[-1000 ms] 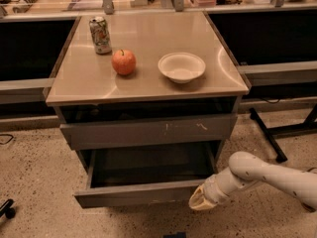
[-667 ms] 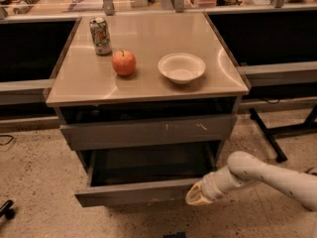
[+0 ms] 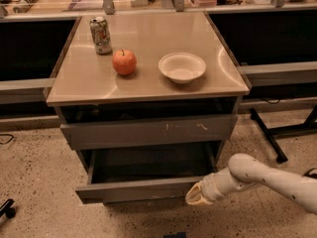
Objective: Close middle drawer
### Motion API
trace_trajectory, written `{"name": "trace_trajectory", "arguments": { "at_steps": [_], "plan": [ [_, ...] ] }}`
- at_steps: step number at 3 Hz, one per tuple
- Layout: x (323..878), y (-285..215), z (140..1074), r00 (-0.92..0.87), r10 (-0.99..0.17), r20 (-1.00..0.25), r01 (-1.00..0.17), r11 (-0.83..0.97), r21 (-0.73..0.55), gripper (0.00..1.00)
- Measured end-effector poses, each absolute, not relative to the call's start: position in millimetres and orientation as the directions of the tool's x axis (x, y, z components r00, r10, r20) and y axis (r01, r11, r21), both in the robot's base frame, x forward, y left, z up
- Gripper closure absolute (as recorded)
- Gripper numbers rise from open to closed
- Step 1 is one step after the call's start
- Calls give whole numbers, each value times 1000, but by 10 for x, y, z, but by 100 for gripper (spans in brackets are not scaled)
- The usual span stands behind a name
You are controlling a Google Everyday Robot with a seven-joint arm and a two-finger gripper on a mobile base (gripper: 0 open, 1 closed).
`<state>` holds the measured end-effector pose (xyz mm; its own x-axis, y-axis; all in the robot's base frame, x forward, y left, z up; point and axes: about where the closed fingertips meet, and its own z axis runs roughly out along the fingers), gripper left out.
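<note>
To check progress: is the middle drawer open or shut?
Open: the middle drawer juts out, dark inside showing; the gripper is at its front's right end.

I see my claw, a cream, smooth-skinned gripper (image 3: 197, 195) on a glossy white plastic-looking arm (image 3: 267, 175), at the right end of the wide grey metal middle drawer (image 3: 138, 190), whose flat front is matt. Above the claw, the scratched grey metal drawer front (image 3: 148, 131) has pale marks in its dull finish. Higher still, the smooth metal cabinet top (image 3: 148, 83) has a soft sheen and carries a glossy red apple (image 3: 124, 62), a matt white bowl (image 3: 182, 67) and a shiny printed metal can (image 3: 101, 35). Below the claw lies rough speckled stone floor (image 3: 39, 182).
</note>
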<state>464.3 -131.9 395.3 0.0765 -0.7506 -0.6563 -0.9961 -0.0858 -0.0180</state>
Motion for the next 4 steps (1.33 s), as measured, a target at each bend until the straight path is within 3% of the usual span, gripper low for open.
{"name": "trace_trajectory", "arguments": {
  "at_steps": [4],
  "plan": [
    [5295,-1170,4018,189,-769,-611,-898,116,-424,100]
  ]
}}
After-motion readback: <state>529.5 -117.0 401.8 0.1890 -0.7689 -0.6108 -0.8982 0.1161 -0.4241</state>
